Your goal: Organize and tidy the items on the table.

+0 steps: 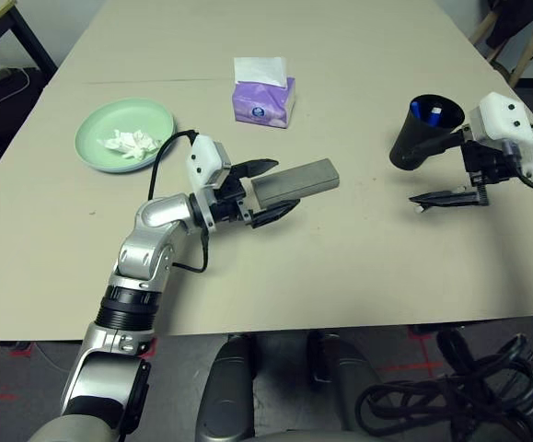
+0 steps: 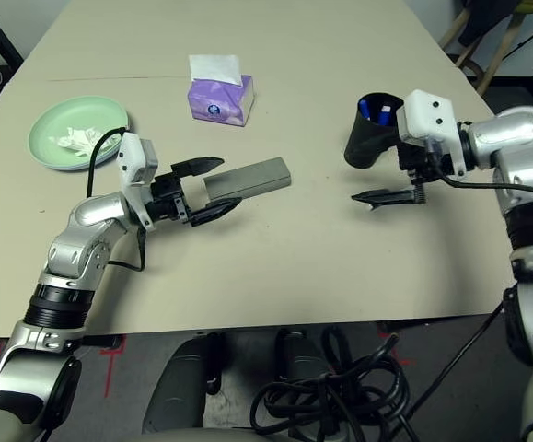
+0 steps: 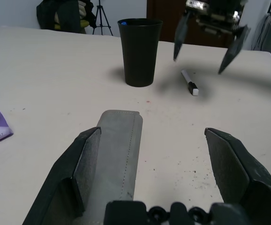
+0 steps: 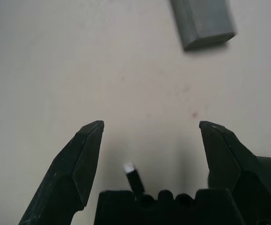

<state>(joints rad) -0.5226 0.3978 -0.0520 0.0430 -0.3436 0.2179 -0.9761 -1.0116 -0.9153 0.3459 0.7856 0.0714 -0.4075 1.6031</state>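
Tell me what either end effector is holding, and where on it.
Nothing is held: the left end effector is open around the glasses case, the right open above the pen.

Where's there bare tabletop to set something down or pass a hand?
Bare: between tissue box and glasses case; front edge below the case. Crowded: right gripper by cup and pen; left gripper at the case.

In the eye views, the right gripper (image 1: 443, 175) mostly hides the pen (image 1: 422, 208) just beside the cup (image 1: 427, 129); the pens (image 1: 434, 116) inside the cup show only their upper parts.
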